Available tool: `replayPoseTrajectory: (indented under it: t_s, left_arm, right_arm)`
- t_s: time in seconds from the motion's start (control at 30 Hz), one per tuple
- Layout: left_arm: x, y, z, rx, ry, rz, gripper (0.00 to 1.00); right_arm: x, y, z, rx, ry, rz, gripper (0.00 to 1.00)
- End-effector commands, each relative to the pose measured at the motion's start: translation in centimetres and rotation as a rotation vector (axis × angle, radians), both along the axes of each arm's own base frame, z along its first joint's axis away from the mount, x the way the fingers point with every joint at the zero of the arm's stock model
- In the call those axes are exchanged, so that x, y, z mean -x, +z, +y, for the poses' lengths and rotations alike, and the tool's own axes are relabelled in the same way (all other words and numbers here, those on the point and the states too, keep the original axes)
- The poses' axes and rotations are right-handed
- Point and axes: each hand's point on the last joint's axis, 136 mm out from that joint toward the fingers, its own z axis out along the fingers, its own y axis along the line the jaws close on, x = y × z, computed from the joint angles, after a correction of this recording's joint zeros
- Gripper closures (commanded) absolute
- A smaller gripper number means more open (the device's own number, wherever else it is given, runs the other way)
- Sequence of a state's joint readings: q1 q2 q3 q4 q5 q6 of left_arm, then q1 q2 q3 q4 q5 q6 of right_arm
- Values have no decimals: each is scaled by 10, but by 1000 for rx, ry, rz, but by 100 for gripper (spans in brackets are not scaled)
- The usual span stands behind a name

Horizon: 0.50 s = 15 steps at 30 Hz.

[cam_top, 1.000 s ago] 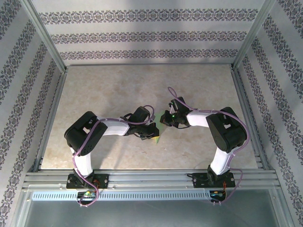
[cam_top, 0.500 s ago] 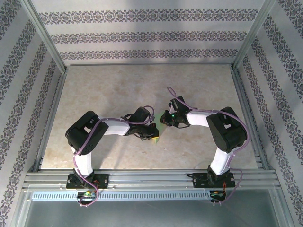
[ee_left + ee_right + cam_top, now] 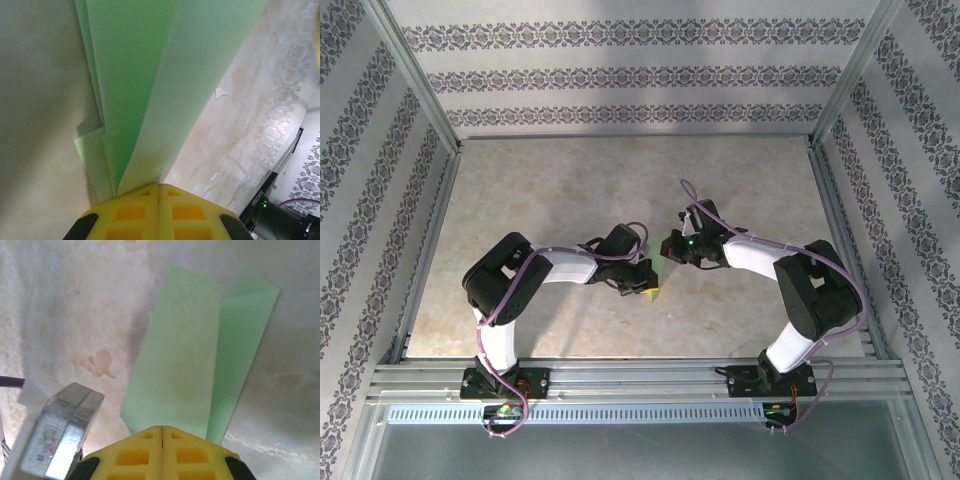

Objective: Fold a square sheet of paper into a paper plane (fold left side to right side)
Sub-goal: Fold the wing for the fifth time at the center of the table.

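Up top, both arms bend inward over the middle of the table (image 3: 570, 190). The left gripper (image 3: 647, 288) and right gripper (image 3: 669, 252) sit near each other, almost nose to nose. A sliver of pale green paper (image 3: 658, 274) peeks out between them, well away from the patterned walls (image 3: 620, 75). From this height the fingers are too small to read. Over to the left wrist: the left gripper (image 3: 159, 191) shows its yellow pads (image 3: 135, 212) pressed together, only a thin seam between them. The paper (image 3: 150, 75) fans away from their tips in several creased layers, one long fold running up the view and a lower layer poking out at the left edge. The tips touch the sheet, but whether a layer is nipped between them I cannot tell. Mottled table (image 3: 240, 125) lies to the right, and a black housing with a green light (image 3: 272, 217) sits in the far corner. Now the right wrist: the right gripper (image 3: 162, 430) has its pads (image 3: 187, 455) closed against each other too, tips right at the near edge of the paper (image 3: 175, 355). The sheet stretches away as two overlapping narrow flaps, the right one tucked beneath and angled outward. I cannot say whether it is pinched. A grey metal block with a label (image 3: 55, 432) hangs at lower left over the table (image 3: 75, 300).
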<state>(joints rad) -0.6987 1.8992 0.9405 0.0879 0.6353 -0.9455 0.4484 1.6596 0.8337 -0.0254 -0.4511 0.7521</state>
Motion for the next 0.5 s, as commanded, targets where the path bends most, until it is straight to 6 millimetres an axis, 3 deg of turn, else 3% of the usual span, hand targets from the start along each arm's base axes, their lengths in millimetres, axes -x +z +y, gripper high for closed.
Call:
replayPoseTrajectory:
  t_s: [0.0, 0.47]
  left_arm:
    - [20, -41, 27, -172, 11, 94, 100]
    - [25, -46, 34, -226, 3, 122, 100]
  right_arm:
    - [8, -13, 7, 0, 33, 16, 100]
    - [-10, -43, -7, 88, 19, 21, 100]
